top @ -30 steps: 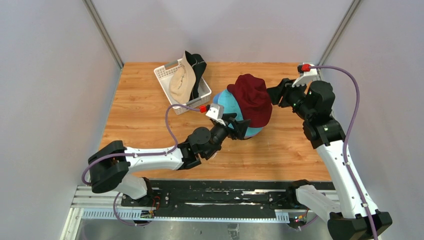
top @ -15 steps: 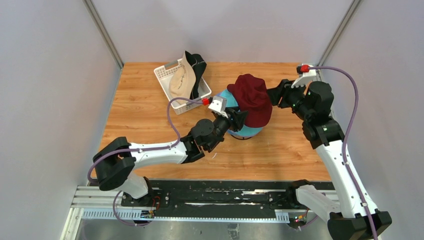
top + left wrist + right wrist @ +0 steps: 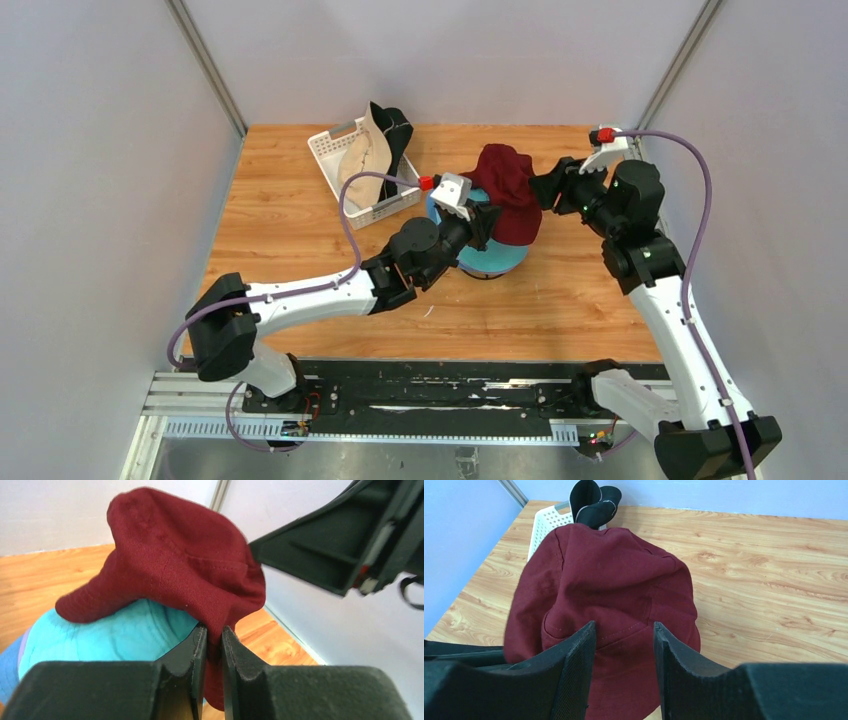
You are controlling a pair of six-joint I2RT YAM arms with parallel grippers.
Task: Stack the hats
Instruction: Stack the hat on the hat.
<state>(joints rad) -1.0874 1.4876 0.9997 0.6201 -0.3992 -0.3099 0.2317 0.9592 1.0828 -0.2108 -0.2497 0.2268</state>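
A dark red hat [image 3: 505, 190] lies bunched on top of a teal hat [image 3: 495, 255] in the middle of the table. In the left wrist view a blue hat's edge [image 3: 10, 672] shows under the teal hat [image 3: 115, 635]. My left gripper [image 3: 214, 632] is shut on a fold of the dark red hat's brim [image 3: 175, 565] at its near-left side. My right gripper [image 3: 624, 627] is open just off the hat's right side, its fingers over the red cloth [image 3: 604, 580] without pinching it. A beige hat [image 3: 360, 165] and a black hat [image 3: 397, 135] stand in the basket.
The white lattice basket [image 3: 330, 150] sits at the back left of the wooden table [image 3: 280, 230], close behind my left forearm. The two grippers [image 3: 482, 222] [image 3: 545, 190] face each other across the hat stack. Grey walls enclose the table on three sides.
My left gripper has moved away from me to the stack and closed on the dark red hat's brim. The hat has bunched up, and more of the teal hat shows. The right arm has barely moved.
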